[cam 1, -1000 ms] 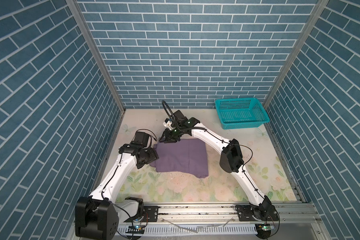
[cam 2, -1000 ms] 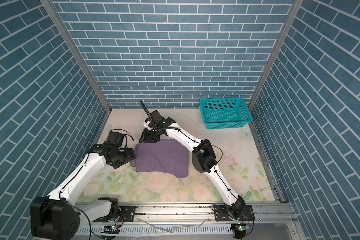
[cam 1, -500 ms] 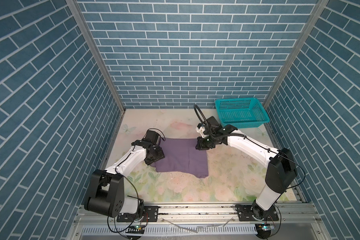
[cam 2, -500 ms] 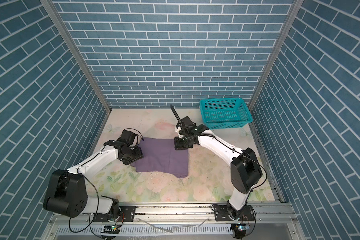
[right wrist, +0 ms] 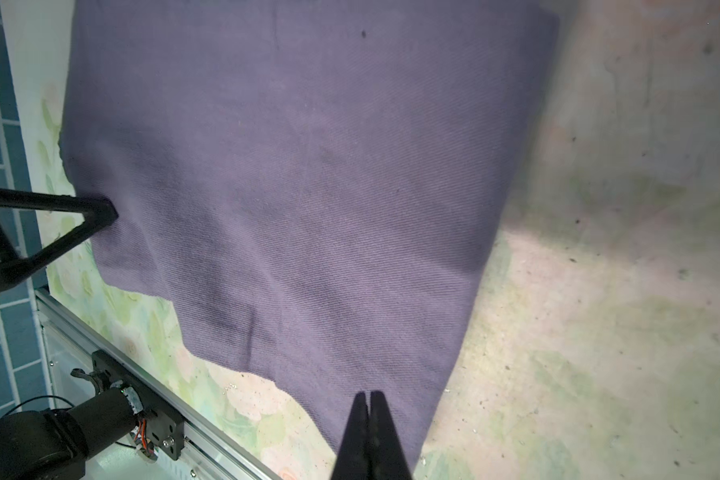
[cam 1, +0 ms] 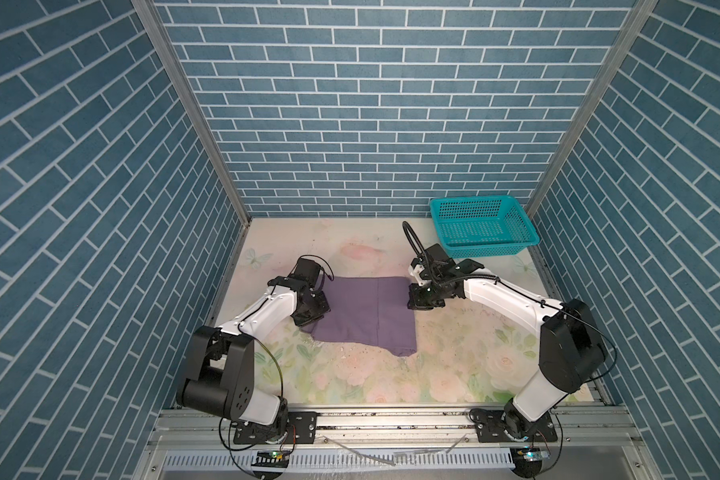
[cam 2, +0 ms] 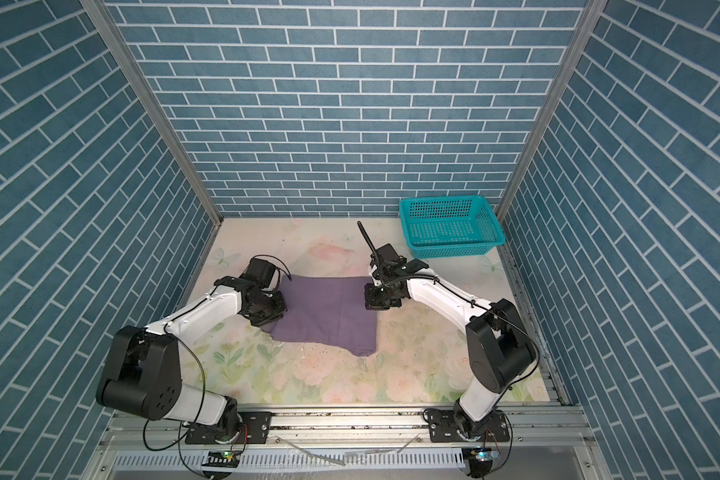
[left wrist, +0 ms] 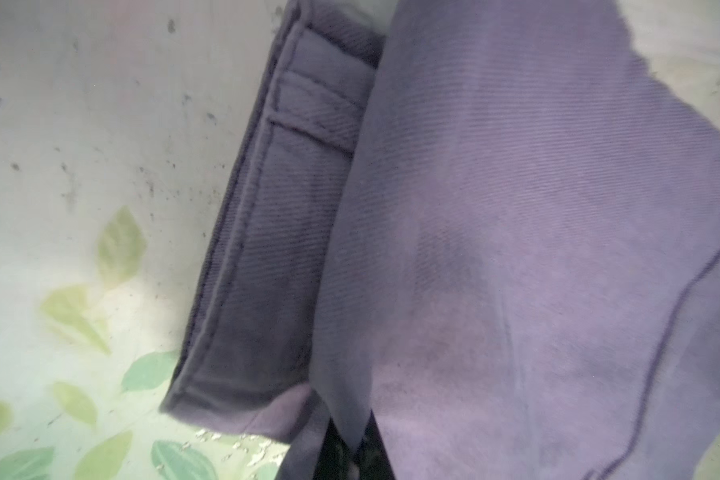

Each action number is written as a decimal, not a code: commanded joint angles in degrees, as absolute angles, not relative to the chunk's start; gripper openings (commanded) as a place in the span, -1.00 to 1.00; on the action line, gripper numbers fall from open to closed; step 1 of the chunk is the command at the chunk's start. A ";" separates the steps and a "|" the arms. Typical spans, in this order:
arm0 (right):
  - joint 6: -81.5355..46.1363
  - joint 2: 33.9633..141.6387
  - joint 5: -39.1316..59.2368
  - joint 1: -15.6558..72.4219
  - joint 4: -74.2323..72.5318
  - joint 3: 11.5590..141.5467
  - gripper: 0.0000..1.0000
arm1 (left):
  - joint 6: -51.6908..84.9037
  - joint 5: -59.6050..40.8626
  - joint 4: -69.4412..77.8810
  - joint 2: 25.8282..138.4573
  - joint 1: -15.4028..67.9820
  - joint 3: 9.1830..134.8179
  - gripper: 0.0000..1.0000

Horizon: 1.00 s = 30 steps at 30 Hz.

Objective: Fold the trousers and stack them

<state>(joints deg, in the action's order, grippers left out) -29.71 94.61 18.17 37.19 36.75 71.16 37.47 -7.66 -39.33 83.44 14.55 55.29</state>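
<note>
With the folded trousers [cam 1: 366,309] laid flat centrally, their left edge pinched in the left gripper [cam 1: 312,316] and the right gripper [right wrist: 367,401] closed at the right edge, perhaps on nothing, the fold could be dragged askew if one side slips.

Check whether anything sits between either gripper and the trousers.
Nothing visible does. The left gripper is shut with an edge of the trousers apparently pinched. The right gripper is shut, its tip over the opposite edge. The teal basket stands apart at the back.
</note>
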 commanded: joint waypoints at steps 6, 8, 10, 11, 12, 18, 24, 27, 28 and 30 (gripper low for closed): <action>-30.85 93.95 17.22 36.12 36.48 68.20 -1.00 | 35.77 -3.28 -51.94 74.59 13.59 64.30 -1.00; -30.93 94.19 17.47 36.06 36.30 68.20 -1.00 | 35.85 -3.30 -51.67 73.77 12.59 63.01 -1.00; -30.95 94.23 17.83 36.13 36.06 68.12 -1.00 | 36.24 -3.99 -50.72 73.94 10.73 60.32 -0.47; -30.95 94.22 17.84 36.12 36.08 68.07 -1.00 | 36.72 -5.00 -49.81 74.47 9.34 58.53 -0.07; -30.94 94.17 17.76 36.15 36.05 67.90 -1.00 | 37.22 -5.70 -49.48 74.76 7.92 56.76 0.05; -30.67 93.34 16.74 36.12 36.21 66.81 -1.00 | 39.04 -5.14 -48.63 70.22 1.33 52.64 0.49; -30.74 95.20 20.57 36.43 34.22 67.41 -1.00 | 38.58 -6.02 -49.10 69.86 2.07 55.95 0.07; -30.85 95.96 23.87 37.08 31.86 67.91 -1.00 | 38.91 -5.80 -47.03 72.31 6.09 58.18 -0.45; -30.85 96.26 24.83 37.38 31.17 68.18 -1.00 | 39.02 -5.54 -46.23 73.75 7.99 58.88 -0.49; -31.10 97.24 27.00 38.32 29.30 68.73 -1.00 | 39.79 -6.28 -43.26 77.52 11.25 59.41 -0.52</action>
<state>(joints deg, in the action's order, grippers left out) -29.76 95.46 22.50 37.01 32.27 68.40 39.16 -5.63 -46.72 73.58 7.88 58.30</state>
